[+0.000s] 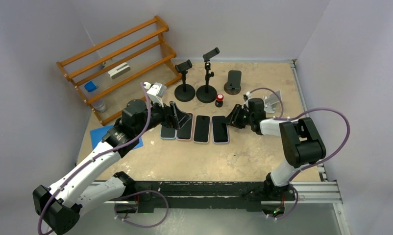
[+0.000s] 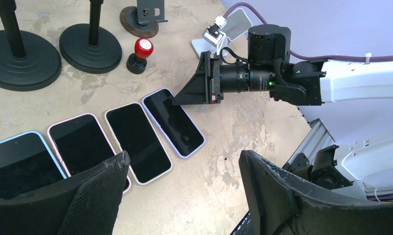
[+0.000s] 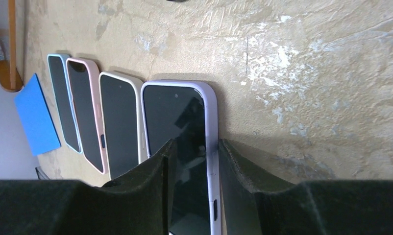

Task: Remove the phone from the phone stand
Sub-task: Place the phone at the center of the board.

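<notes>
Several phones lie flat, screens up, in a row on the table. The lilac phone [image 1: 220,129] is the rightmost; it also shows in the left wrist view [image 2: 174,122] and the right wrist view [image 3: 177,112]. My right gripper [image 1: 232,121] is low at its far end, jaws narrowly open [image 3: 194,147]: one finger over the screen, the other on the table beside the phone's edge. My left gripper [image 1: 182,119] hovers wide open and empty [image 2: 184,161] over the left phones. The white phone stand [image 1: 272,100] behind the right gripper is empty.
White-cased [image 2: 138,142], pink [image 2: 79,142] and blue [image 2: 18,164] phones lie left of the lilac one. Two black round-base stands [image 1: 184,90] [image 1: 207,90], a brown-base stand [image 1: 233,83] and a red stamp [image 1: 219,100] stand behind. A wooden rack [image 1: 121,58] and a blue pad [image 1: 99,136] are at the left.
</notes>
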`<state>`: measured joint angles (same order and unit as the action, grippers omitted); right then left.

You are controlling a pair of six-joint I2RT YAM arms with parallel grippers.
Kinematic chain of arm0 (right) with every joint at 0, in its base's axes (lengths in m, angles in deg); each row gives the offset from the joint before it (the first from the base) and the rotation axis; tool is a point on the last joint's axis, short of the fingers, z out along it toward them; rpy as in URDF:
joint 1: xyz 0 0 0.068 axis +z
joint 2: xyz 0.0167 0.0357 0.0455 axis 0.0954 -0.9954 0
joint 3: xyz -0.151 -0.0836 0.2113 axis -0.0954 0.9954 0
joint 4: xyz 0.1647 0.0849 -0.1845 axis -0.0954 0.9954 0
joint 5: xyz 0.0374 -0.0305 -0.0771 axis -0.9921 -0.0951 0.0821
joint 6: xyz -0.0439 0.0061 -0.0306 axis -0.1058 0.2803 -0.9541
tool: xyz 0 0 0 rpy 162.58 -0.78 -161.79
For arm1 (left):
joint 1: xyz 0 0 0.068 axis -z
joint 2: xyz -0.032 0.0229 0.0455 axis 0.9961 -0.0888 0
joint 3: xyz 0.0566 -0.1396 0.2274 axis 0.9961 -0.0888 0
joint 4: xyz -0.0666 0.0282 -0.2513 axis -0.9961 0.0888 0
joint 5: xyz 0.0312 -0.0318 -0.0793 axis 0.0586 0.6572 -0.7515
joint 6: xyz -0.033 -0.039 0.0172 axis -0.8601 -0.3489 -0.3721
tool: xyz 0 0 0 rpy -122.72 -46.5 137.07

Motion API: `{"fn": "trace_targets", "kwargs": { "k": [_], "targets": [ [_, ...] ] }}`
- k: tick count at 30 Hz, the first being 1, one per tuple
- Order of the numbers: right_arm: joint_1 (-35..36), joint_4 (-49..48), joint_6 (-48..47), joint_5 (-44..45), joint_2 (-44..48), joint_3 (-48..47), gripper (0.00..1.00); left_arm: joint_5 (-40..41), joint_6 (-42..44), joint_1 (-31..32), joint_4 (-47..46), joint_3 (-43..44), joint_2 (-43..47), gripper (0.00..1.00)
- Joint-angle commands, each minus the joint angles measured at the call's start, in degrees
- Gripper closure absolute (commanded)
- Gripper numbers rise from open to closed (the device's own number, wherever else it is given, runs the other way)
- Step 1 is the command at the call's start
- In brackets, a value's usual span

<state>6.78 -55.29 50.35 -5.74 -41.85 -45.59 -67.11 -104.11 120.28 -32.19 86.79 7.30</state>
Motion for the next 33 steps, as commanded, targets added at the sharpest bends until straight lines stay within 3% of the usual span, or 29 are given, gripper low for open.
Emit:
{"fn": "trace_targets", "kwargs": {
  "k": [1, 33],
  "targets": [
    [-0.5, 4.0, -2.2, 4.9, 0.6, 1.6, 0.6, -0.8, -1.1, 0.2, -2.4, 2.3, 0.1, 0.2],
    [-0.3, 0.7, -0.3, 2.6, 8.7, 11.6, 0.6, -1.1, -1.3, 0.2, -2.7, 2.2, 1.0, 0.2]
  ]
}}
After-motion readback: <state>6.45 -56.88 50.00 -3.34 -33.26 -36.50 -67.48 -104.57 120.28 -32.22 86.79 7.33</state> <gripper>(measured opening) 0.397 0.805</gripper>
